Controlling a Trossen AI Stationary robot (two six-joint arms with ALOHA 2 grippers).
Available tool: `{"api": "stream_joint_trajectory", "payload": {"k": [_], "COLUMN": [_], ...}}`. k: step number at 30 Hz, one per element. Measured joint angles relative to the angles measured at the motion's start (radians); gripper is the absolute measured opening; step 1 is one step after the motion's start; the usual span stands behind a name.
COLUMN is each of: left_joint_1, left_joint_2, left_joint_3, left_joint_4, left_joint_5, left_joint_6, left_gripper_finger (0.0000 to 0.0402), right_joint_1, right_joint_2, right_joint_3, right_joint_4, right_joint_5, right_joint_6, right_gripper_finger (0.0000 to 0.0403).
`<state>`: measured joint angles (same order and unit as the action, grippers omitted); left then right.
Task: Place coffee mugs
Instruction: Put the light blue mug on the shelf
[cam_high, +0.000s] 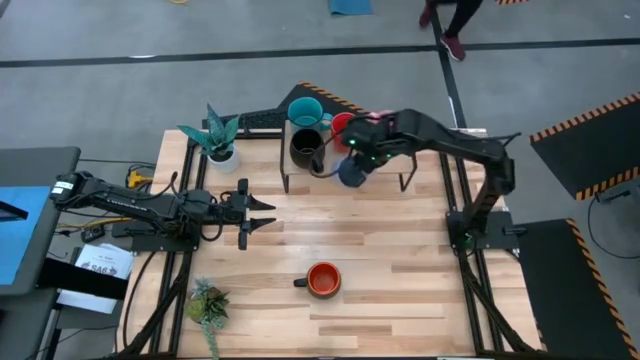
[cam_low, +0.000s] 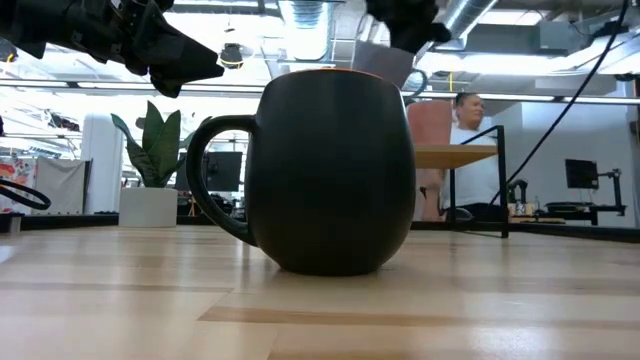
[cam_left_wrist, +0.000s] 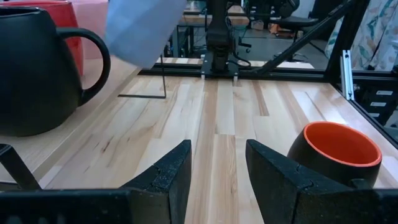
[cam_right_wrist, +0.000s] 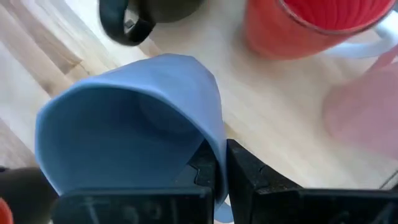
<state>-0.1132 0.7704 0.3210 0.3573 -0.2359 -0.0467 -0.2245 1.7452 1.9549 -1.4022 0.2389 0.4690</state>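
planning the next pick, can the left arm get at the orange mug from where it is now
Probably yes. The left gripper hangs open over bare wood, and nothing stands between it and the orange mug, alone on the table. The right gripper is off holding the light blue mug.

table (cam_high: 400, 260): pale wood, smooth | orange mug (cam_high: 322, 280): matte outside | black mug (cam_left_wrist: 37, 68): matte

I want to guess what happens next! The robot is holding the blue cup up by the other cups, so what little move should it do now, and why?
Probably lower it gently. The right gripper pinches the light blue mug by its rim, tilted, above the wood beside the black mug and red mug. It likely needs to come down upright into that free spot. The left gripper waits, open.
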Motion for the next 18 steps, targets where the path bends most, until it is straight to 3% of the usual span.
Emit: {"api": "stream_joint_trajectory", "payload": {"k": [18], "left_joint_1": [0.0], "left_joint_2": [0.0], "left_joint_3": [0.0], "left_joint_4": [0.0], "left_joint_5": [0.0], "left_joint_6": [-0.002], "left_gripper_finger": [0.0137], "right_joint_1": [-0.106], "right_joint_2": [0.043], "right_joint_3": [0.001], "right_joint_4": [0.036], "right_joint_5": [0.05], "right_joint_6": [0.009], "right_gripper_finger": [0.0039]}}
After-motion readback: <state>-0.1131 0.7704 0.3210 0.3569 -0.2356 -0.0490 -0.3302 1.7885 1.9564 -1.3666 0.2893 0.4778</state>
